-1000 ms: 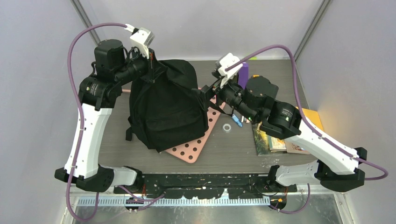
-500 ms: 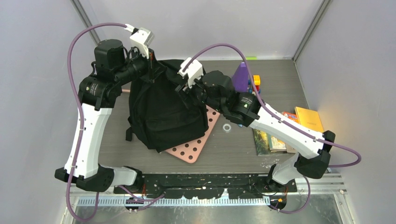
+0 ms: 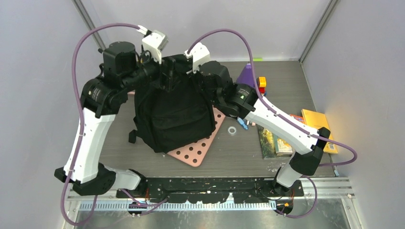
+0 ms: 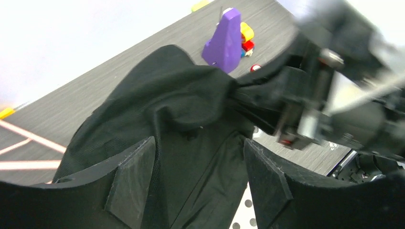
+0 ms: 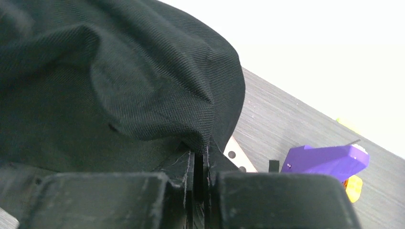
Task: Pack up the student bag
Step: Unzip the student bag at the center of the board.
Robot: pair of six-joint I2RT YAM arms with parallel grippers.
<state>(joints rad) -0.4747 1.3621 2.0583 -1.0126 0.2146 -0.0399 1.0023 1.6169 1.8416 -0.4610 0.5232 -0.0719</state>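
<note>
The student bag [image 3: 174, 119], a large black soft backpack, stands on the table's left half with its top pulled upward. At the bag's upper right my right gripper [image 3: 192, 76] is shut on a fold of the top fabric; in the right wrist view the jaws [image 5: 203, 157] pinch the black cloth [image 5: 119, 81]. My left gripper [image 3: 168, 78] hovers at the upper left of the bag. In the left wrist view it [image 4: 198, 176] is open, its pads apart over the fabric [image 4: 157, 100] and gripping nothing.
A pink perforated board [image 3: 196, 150] lies under the bag's lower right. A purple wedge-shaped object [image 3: 247, 76] and coloured blocks [image 3: 261, 83] stand at the back. A tape ring [image 3: 232, 130], a small blue item [image 3: 242, 125] and books [image 3: 277, 143] lie to the right.
My right arm swung left from the bag's right side to its top and shut on the fabric. My left gripper opened, let go of the bag top and shifted slightly right.
</note>
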